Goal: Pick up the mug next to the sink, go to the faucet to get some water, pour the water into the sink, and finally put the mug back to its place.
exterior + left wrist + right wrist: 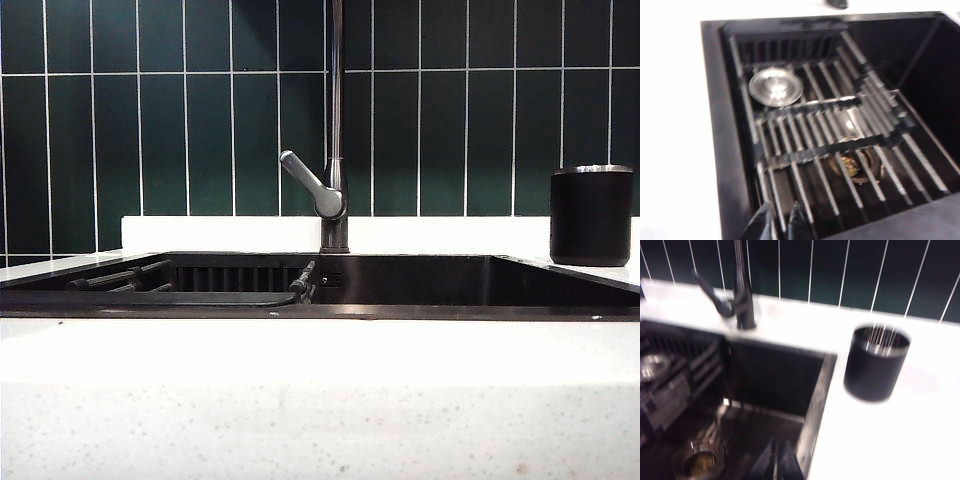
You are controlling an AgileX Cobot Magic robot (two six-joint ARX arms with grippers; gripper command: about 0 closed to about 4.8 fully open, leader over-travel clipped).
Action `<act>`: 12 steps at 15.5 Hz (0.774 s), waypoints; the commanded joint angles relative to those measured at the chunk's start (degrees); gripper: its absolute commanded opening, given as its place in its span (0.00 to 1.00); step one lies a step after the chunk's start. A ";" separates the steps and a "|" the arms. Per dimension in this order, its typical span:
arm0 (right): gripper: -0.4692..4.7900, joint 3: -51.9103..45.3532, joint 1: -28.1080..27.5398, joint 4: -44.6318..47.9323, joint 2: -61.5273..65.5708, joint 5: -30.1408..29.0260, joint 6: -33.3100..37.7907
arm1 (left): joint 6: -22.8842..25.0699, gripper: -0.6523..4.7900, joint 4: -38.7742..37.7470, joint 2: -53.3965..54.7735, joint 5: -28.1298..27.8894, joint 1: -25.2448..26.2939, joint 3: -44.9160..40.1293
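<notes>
On the far right of the white bench [300, 400], just beside the right edge of the sink [420, 285], the mug [591, 215] stands upright and untouched, well apart from the faucet [336, 120] at the middle of the far rim. It looks stiff and fairly weighty for its size, a matte black shell with a metal rim and a steel lining; the matte side should give decent grip, while the rim is likely slick. No handle shows from here, so a hold across the body or over the rim seems the safest choice. Nothing is visible inside the mug, as far as the blurred right wrist view lets me judge. The sink holds a dark rack [830, 135] with a round metal strainer [775, 87] resting on it, above an open drain. Left hand [780, 222] hovers over the near left of the sink, fingers nearly together, grasping nothing. Right hand [776, 460] hangs over the near right part of the sink, clenched and empty.
</notes>
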 commanded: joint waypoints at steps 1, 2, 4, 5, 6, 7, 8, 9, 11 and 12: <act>0.13 -4.55 -0.02 6.05 -0.02 0.17 1.01 | -4.20 0.21 6.73 -0.09 -0.70 -0.04 -3.50; 0.13 -6.60 -0.04 7.67 -0.02 0.24 2.84 | -4.17 0.21 8.07 -0.09 -0.94 -0.07 -4.44; 0.13 -10.21 -0.02 10.93 -0.02 1.92 5.25 | -4.17 0.21 11.39 -0.09 -2.19 -0.07 -6.14; 0.13 -11.63 -0.02 12.52 0.00 1.99 5.77 | -4.24 0.21 13.73 -0.09 -2.16 -0.09 -7.17; 0.13 -12.52 0.04 13.18 0.02 3.52 5.79 | -4.22 0.21 16.11 -0.09 -3.74 -0.35 -8.48; 0.13 -12.59 0.09 12.28 0.09 5.42 5.86 | -4.20 0.21 17.07 -0.09 -5.60 -0.74 -9.31; 0.13 -12.59 0.09 11.82 0.09 6.58 6.01 | -4.20 0.21 17.97 -0.09 -7.17 -1.09 -10.05; 0.13 -12.59 0.11 11.45 0.09 8.07 6.08 | -4.22 0.20 19.50 -0.07 -8.72 -1.51 -11.13; 0.13 -12.59 0.11 11.47 0.09 12.00 6.08 | -4.72 0.14 21.44 -0.04 -10.12 -2.34 -12.61; 0.13 -12.59 0.11 11.37 0.09 13.33 6.05 | -4.85 0.14 21.35 -0.02 -10.78 -2.62 -13.18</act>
